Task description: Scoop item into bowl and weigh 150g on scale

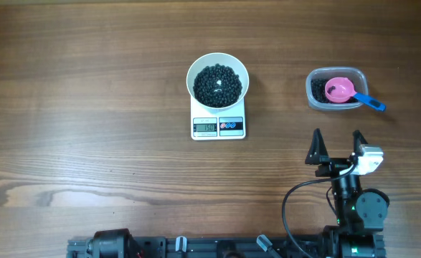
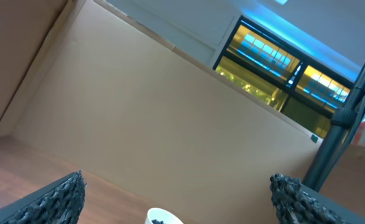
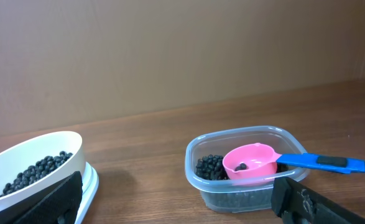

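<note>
Released and empty: right gripper [image 1: 336,136], left gripper [image 2: 176,198]. Forward-left of right gripper, bowl [image 1: 192,77] of beans [image 1: 217,86] sits on scale [image 1: 218,118]; advise holding clear while reading settles

Left half of the frame is bare desk [image 1: 88,86]. The bowl [image 1: 244,80] on the scale [image 1: 218,127] blocks center and the tub [image 1: 310,97] the upper right, with an open gap between.

Evenly, softly lit, with faint shadows only beside the bowl [image 1: 191,79] and tub [image 1: 311,89]. Sharp overhead. Tilted and slightly soft at the left wrist, with bright blue-yellow glow at the windows [image 2: 266,53].
</note>
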`<state>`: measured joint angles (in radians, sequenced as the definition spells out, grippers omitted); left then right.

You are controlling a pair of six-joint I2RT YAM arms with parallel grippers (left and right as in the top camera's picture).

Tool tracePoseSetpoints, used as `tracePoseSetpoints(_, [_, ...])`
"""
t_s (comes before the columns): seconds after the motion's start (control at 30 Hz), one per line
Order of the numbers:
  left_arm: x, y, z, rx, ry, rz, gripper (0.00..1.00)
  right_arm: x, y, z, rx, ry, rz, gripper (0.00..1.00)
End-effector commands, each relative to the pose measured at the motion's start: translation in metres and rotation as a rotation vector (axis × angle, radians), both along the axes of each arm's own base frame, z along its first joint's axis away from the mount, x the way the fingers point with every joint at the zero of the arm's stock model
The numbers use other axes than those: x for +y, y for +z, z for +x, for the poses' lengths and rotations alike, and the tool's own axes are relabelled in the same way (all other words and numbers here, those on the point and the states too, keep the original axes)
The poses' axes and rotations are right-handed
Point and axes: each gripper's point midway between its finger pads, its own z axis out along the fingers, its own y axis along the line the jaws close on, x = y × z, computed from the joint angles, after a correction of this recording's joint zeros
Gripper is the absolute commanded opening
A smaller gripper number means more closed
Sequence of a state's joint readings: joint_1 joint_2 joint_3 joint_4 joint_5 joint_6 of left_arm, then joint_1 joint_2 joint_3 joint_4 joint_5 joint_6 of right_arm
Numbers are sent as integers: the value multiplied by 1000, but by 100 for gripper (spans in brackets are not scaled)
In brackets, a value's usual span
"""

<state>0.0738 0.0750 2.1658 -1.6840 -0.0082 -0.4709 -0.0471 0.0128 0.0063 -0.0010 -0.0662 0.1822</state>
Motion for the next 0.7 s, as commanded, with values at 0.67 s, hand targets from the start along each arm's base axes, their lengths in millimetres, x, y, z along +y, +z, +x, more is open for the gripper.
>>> tracePoseSetpoints(0.67, [-18, -93, 377, 328, -272, 16, 100, -1, 2, 0, -10, -5, 3, 100])
